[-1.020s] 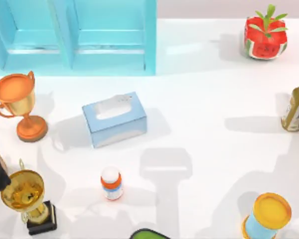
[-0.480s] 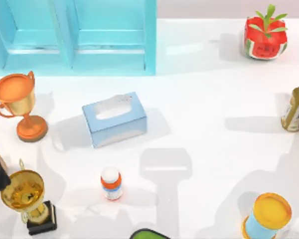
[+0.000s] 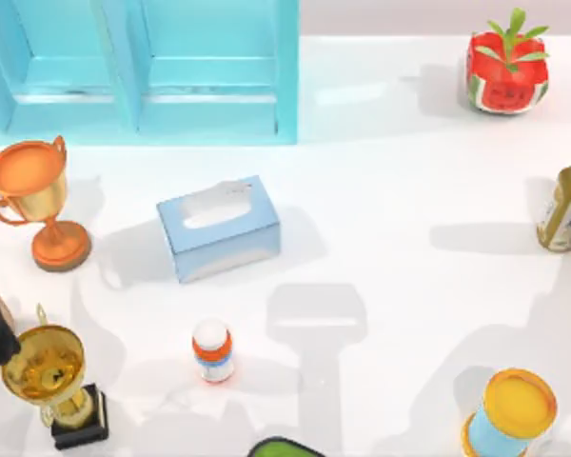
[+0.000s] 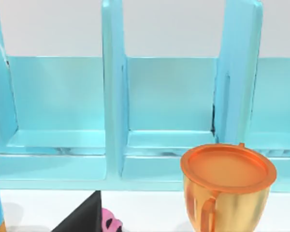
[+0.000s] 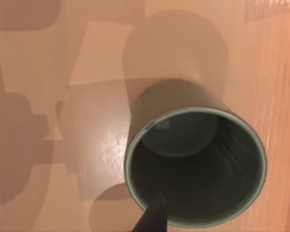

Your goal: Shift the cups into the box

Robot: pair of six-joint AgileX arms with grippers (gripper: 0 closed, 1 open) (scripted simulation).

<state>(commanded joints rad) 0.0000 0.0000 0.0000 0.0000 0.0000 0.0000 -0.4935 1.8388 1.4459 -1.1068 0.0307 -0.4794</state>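
A small dark grey-green matte tumbler, handleless and slightly tapered, stood directly under the right wrist camera, mouth up, on a brown surface. It looked stiff, light and smooth, so a pinch over the rim, one finger inside and one outside, seemed the surest hold. A dark fingertip of the right claw lay at the rim, apparently gripping the wall. The left arm's wrist faced the pale blue divided box; whether its claw was open I could not tell.

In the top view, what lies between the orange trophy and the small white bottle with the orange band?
In the top view, the light blue tissue box sits roughly between the orange trophy and the white bottle, slightly off the direct line; otherwise bare white table.
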